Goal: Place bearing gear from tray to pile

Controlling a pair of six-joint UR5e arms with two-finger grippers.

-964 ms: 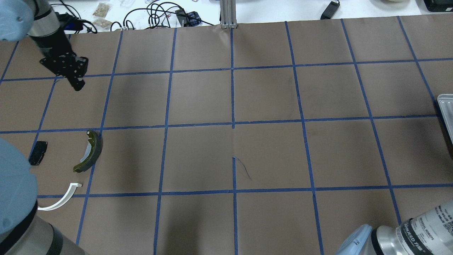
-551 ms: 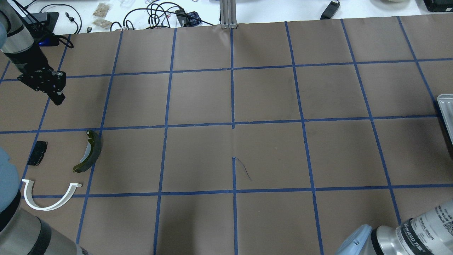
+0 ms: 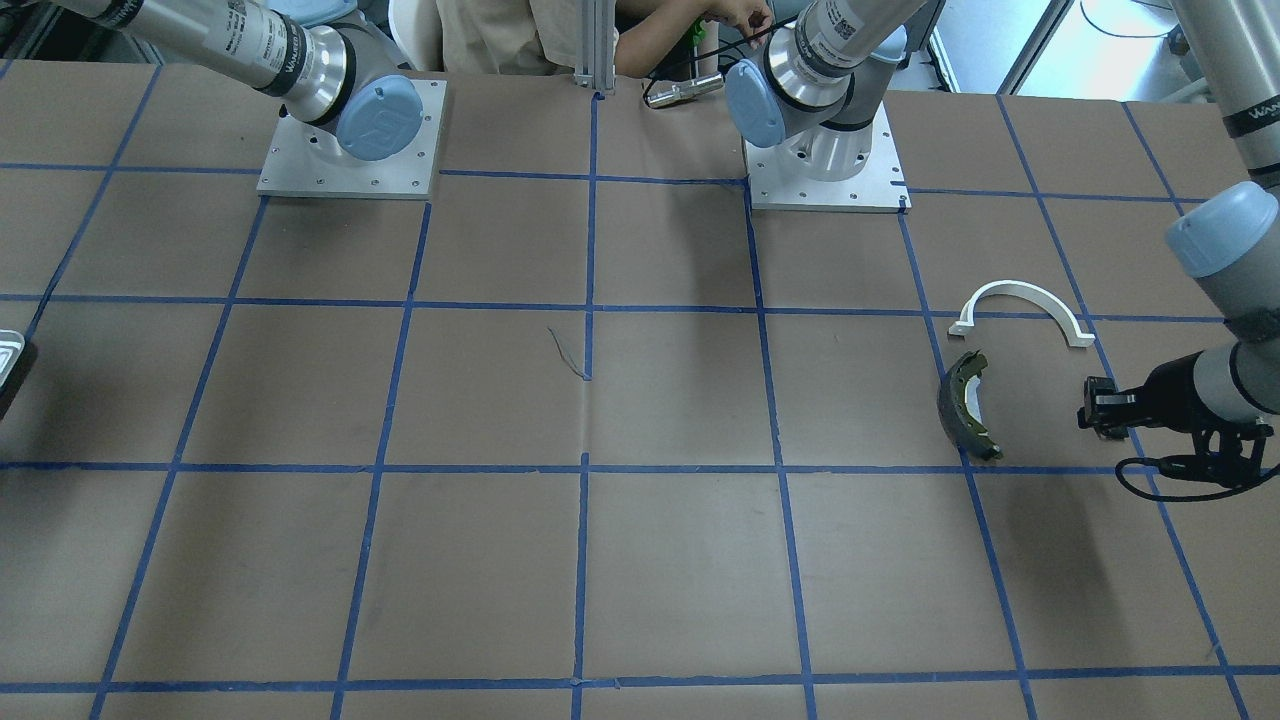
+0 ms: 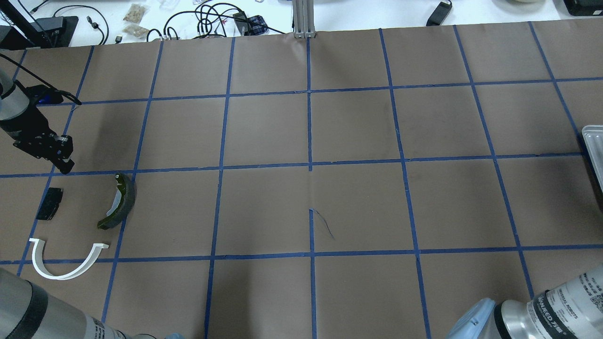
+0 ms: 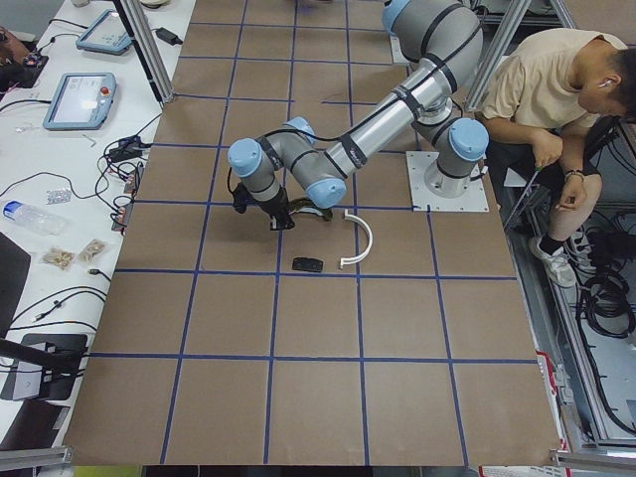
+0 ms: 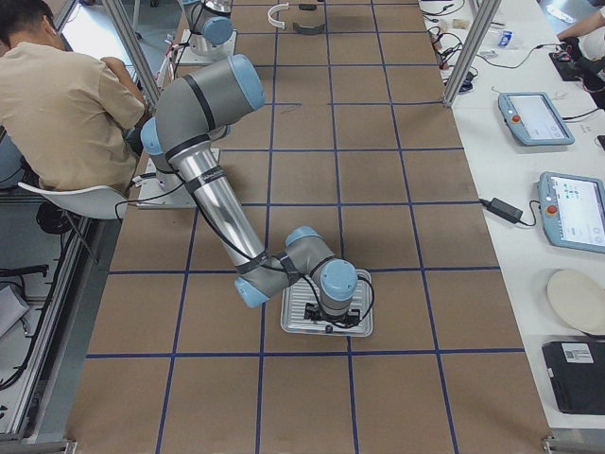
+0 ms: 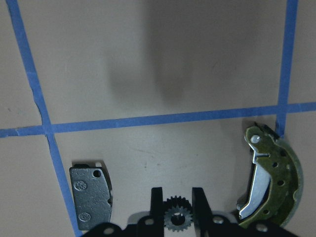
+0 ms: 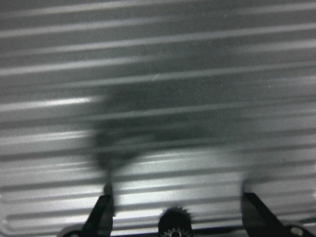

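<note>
Hanging just beside the olive-green brake shoe [image 7: 274, 182], the left gripper [image 7: 177, 200] is seen closed on a small dark toothed bearing gear [image 7: 177, 217], which is pinched between the two narrowly spaced fingers [image 7: 157, 207] with its teeth showing above them. From the wrist camera the brake shoe is recorded on one side of the fingers and a black pad [image 7: 90, 195] on the other, both lying flat on the brown table [image 7: 148, 74], the gear between them and apart from each. A white arch strip [image 4: 66, 261] is noted near the brake shoe, on its side toward the robot, open side facing the shoe; these three parts make up the pile. Blue tape [image 7: 163, 119] is seen crossing just past the brake shoe's tip. Well apart from the brake shoe, at the opposite end of the table, the tray [image 4: 592, 136] is found, and the right gripper [image 8: 176, 202] is held over its ribbed floor with fingers spread wide and nothing gripped. A second gear [image 8: 175, 222] is glimpsed between those fingers, touched by neither; whether it rests on the tray cannot be told
</note>
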